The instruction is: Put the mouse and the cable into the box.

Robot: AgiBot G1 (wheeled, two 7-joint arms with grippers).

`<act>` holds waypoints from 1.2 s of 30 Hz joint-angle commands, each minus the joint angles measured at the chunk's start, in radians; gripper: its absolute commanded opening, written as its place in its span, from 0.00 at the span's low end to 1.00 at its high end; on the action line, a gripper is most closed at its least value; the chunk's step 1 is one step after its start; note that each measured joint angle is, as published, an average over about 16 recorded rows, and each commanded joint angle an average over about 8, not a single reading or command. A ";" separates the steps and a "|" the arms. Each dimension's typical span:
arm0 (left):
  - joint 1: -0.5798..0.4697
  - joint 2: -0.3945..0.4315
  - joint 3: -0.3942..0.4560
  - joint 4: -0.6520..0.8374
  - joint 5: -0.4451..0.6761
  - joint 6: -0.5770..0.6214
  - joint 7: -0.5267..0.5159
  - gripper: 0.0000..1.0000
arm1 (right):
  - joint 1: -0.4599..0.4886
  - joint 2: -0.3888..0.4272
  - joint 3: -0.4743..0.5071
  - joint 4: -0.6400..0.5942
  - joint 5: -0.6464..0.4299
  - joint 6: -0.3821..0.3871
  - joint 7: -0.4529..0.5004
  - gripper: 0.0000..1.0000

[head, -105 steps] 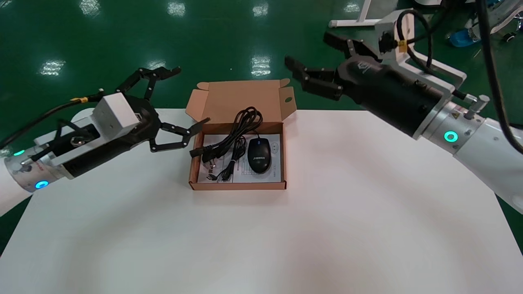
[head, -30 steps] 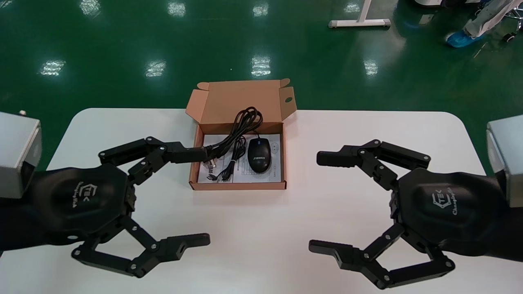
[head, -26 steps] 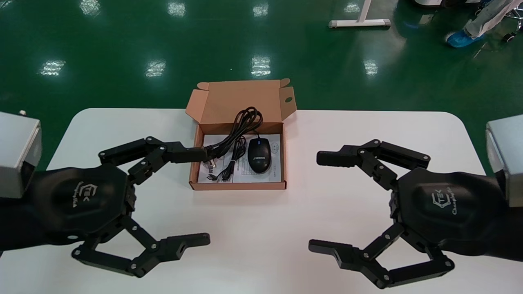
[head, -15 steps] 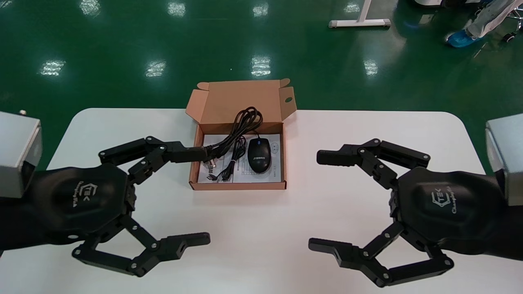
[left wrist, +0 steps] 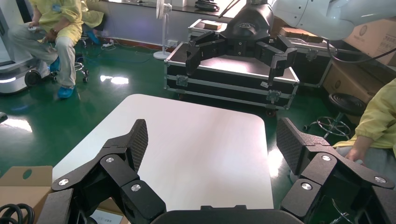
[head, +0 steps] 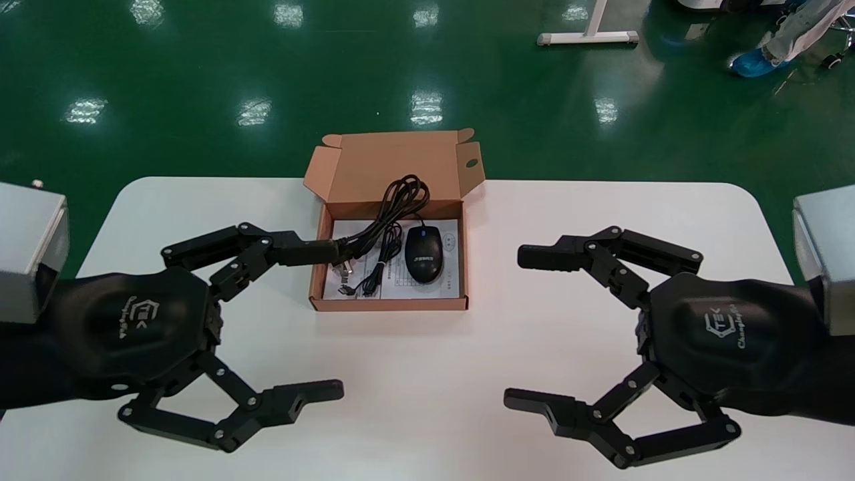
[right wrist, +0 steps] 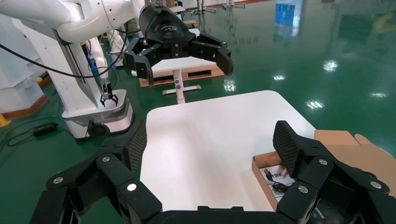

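Left hand [head: 328,321] and right hand [head: 521,329] gape wide, gripping nothing, above the table [head: 427,401] near the box [head: 387,304].

A white table [head: 427,374] with rounded corners stood on a glossy green floor [head: 200,67]. Beyond the table's far edge lay a white stand foot [head: 588,38] and a blue shoe cover [head: 751,63]. Past one end of the table sat a black flight case [left wrist: 224,86], with a seated person in a yellow coat [left wrist: 58,18] and a black stool [left wrist: 343,101] nearby.
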 commanded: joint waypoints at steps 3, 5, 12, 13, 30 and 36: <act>0.000 0.000 0.000 0.000 0.000 0.000 0.000 1.00 | 0.000 0.000 0.000 0.000 0.000 0.000 0.000 1.00; 0.000 0.000 0.000 0.000 0.000 0.000 0.000 1.00 | 0.000 0.000 0.000 0.000 0.000 0.000 0.000 1.00; 0.000 0.000 0.000 0.000 0.000 0.000 0.000 1.00 | 0.000 0.000 0.000 0.000 0.000 0.000 0.000 1.00; 0.000 0.000 0.000 0.000 0.000 0.000 0.000 1.00 | 0.000 0.000 0.000 0.000 0.000 0.000 0.000 1.00; 0.000 0.000 0.000 0.000 0.000 0.000 0.000 1.00 | 0.000 0.000 0.000 0.000 0.000 0.000 -0.001 1.00; 0.000 0.000 0.000 0.000 0.000 0.000 0.000 1.00 | 0.000 0.000 0.000 0.000 0.000 0.000 -0.001 1.00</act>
